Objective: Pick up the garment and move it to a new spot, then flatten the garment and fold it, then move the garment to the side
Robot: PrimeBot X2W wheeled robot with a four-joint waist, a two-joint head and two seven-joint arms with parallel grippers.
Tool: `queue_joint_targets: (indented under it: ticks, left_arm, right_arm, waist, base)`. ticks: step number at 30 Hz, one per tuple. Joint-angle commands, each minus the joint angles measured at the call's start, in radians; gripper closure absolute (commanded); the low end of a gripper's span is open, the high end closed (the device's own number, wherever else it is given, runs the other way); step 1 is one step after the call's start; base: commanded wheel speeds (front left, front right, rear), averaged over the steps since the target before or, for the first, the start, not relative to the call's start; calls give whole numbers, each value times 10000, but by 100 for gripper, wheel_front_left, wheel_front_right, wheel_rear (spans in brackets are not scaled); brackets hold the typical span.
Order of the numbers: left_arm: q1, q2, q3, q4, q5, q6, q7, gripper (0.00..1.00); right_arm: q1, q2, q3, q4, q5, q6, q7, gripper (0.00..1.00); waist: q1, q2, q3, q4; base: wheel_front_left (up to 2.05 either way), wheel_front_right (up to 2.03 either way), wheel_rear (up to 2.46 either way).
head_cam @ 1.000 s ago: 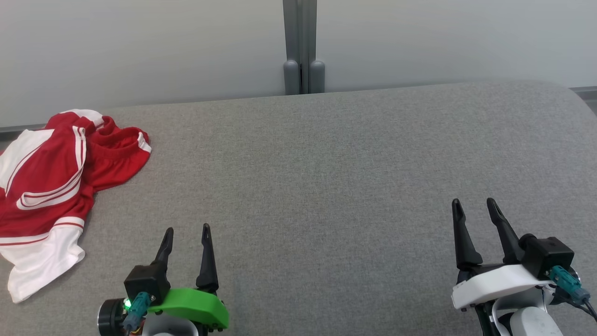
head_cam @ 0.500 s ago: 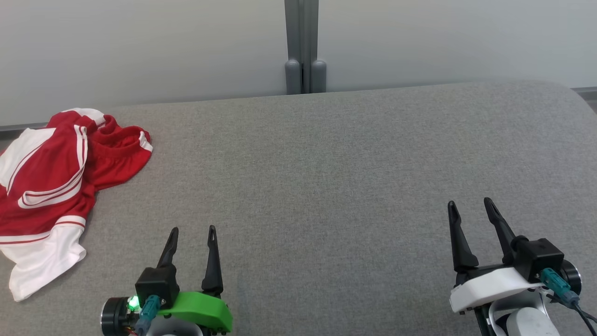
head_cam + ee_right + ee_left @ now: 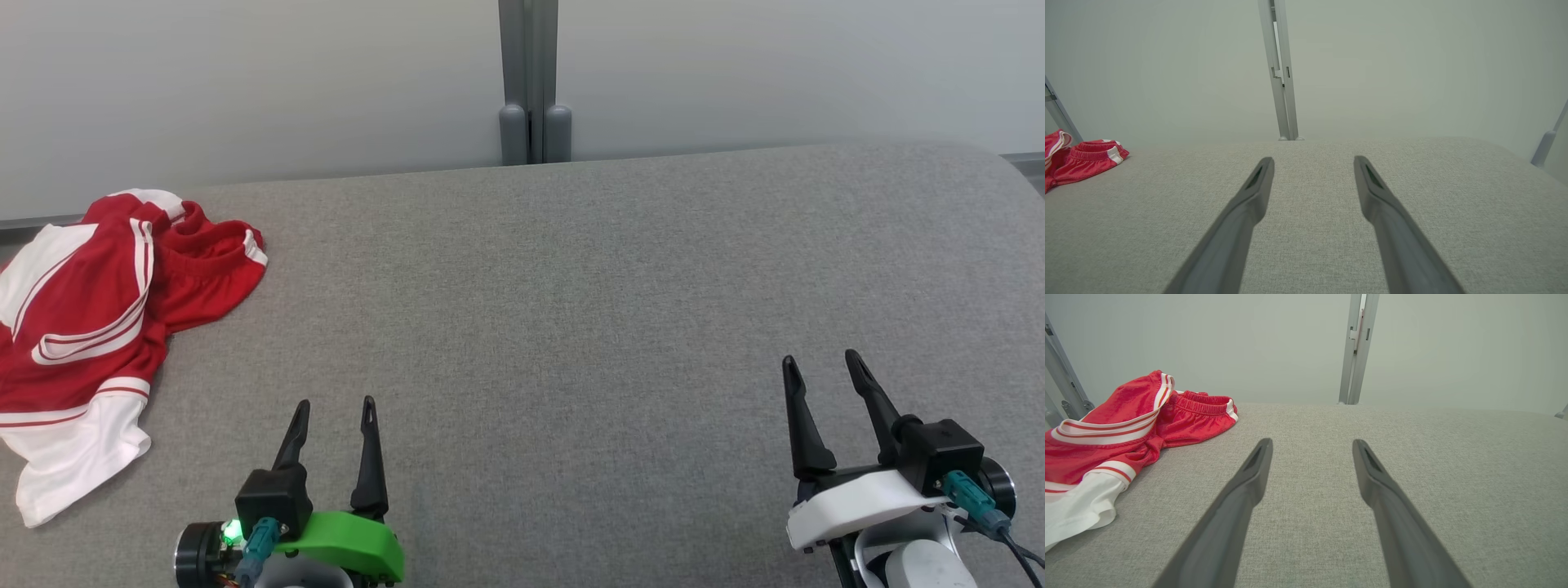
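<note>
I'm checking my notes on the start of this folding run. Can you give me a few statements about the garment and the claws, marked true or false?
1. The red and white garment lies bunched on the left part of the grey surface. True.
2. The left claw is shut on the garment. False: it is open, apart from the garment, holding nothing.
3. The right claw is open and empty. True.
4. The garment lies nearer the right claw than the left. False: it lies nearer the left claw.
</note>
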Motion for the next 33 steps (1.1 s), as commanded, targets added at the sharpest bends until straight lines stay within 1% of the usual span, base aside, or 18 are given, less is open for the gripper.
queue_joint_targets:
  ticks: [1, 7, 9, 12, 18, 29, 31, 33]
  left_arm:
    - [-77, 66, 47, 26, -6, 13, -11, 0]
    - [-80, 66, 43, 27, -23, -16, -11, 0]
    - [-105, 66, 25, 37, -38, -1, -11, 0]
    - [-174, 65, 40, 19, -30, 26, -11, 0]
    - [-258, 63, 100, 8, 95, 16, -11, 0]
    - [-242, 60, 333, -49, 162, -47, -9, 0]
    - [-188, 56, 380, -76, 146, -18, -9, 0]
    - [-61, 60, 572, -241, 81, 88, -10, 0]
  right_arm:
    - [-72, -42, -5, 28, 21, 4, -32, 0]
    - [-41, -42, -49, 42, 28, 4, -32, 0]
    - [5, -42, -101, -2, 37, 4, -32, 0]
    - [77, -36, -133, -63, 28, 4, -32, 0]
    - [103, -37, -203, -172, 57, 4, -32, 0]
    - [53, -37, -155, -197, 77, 4, -32, 0]
    - [53, -39, -85, -182, 92, 4, -32, 0]
    - [-172, -33, 182, -140, 35, 4, -32, 0]
  waist:
    - [0, 0, 1, -2]
    - [0, 0, 19, 44]
    - [0, 0, 29, 146]
    - [0, 0, 60, 475]
    - [0, 0, 135, 1680]
    - [0, 0, 150, 4598]
    - [0, 0, 158, 5026]
    - [0, 0, 295, 5133]
  base:
    - [0, 0, 0]
    - [0, 0, 0]
    - [0, 0, 0]
    - [0, 0, 0]
    - [0, 0, 0]
    - [0, 0, 0]
    - [0, 0, 0]
    - [0, 0, 0]
